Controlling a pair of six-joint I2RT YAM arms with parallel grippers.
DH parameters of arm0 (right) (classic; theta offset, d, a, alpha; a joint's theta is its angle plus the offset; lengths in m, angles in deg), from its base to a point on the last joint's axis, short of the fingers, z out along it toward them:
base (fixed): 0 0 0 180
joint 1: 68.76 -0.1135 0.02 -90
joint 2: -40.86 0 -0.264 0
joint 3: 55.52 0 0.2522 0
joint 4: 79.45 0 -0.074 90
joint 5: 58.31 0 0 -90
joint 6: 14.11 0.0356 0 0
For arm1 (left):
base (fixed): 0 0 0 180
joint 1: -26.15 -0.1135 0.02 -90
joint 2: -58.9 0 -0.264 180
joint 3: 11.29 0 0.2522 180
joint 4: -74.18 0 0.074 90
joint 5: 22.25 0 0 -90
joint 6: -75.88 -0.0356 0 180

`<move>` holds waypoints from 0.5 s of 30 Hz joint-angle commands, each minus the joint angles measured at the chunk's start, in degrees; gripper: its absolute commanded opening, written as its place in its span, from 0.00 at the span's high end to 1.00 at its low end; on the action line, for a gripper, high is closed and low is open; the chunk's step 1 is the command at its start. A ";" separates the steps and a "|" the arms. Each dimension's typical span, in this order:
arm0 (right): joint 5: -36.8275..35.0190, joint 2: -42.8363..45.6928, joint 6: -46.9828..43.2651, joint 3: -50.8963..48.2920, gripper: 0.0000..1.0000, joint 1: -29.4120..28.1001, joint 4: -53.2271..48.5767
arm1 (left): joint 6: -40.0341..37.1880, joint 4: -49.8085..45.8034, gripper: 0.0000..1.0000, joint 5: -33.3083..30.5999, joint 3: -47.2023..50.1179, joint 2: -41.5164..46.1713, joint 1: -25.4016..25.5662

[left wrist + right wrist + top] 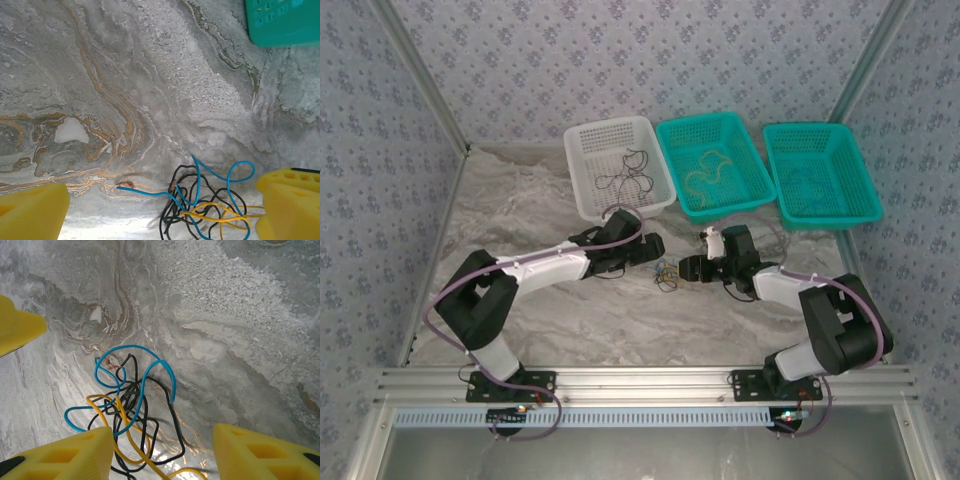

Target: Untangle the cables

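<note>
Blue, yellow and black cables (667, 275) lie in one small loose tangle on the marbled grey-white desk (520, 220), a little below the centre of the overhead frame. There the tangle sits between the two arms, below the gap between the white basket (582, 185) and the middle teal basket (675, 190).

The left gripper (655, 248) reaches in from the left and hangs just up and left of the tangle. The right gripper (688, 267) comes in from the right and sits just beside it.

In the left wrist view the left gripper (162, 197) has its yellow fingers (30, 212) spread wide to the bottom corners of the frame, with nothing clamped. The cables (205, 205) lie at the lower middle and lower right, close to the right-hand finger. One blue strand runs out to the left across the desk (150, 75). A corner of a teal basket (282, 20) shows at the upper right.

In the right wrist view the right gripper (162, 440) has its jaws apart, one finger (65, 455) at the lower left and the other at the lower right. The cables (130, 405) lie on the desk (225, 315) in the lower left half. The blue loops are uppermost, and the yellow and black strands run down past the inner edge of the left-hand finger. The jaws are not closed on any strand. A yellow wedge (17, 325) pokes in at the upper left edge.

At the top of the overhead frame the white basket holds thin dark wire and the middle teal basket a pale yellowish one. A second teal basket (865, 205) stands at the right.
</note>
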 commanded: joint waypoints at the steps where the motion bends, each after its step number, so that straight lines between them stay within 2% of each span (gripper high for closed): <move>1: 2.26 -0.90 -2.61 -0.66 0.45 -0.44 2.56 | 0.01 -3.82 0.01 -1.58 -1.74 -0.89 0.19; 3: 3.33 -0.60 -2.55 -1.10 0.49 -0.66 2.69 | 0.01 -3.84 0.01 -1.47 -1.75 -1.05 0.14; 5: 0.74 0.03 -2.62 -1.69 0.53 -1.49 2.20 | 0.10 -3.63 0.01 -1.45 -1.74 -1.22 0.15; 12: -1.59 2.14 -1.67 -3.49 0.60 -2.73 0.73 | -0.13 -3.57 0.01 -1.14 -1.79 -1.68 0.17; 15: -2.89 3.25 -1.76 -3.11 0.67 -2.90 -0.89 | -0.61 -3.04 0.01 -0.68 -1.86 -1.77 0.17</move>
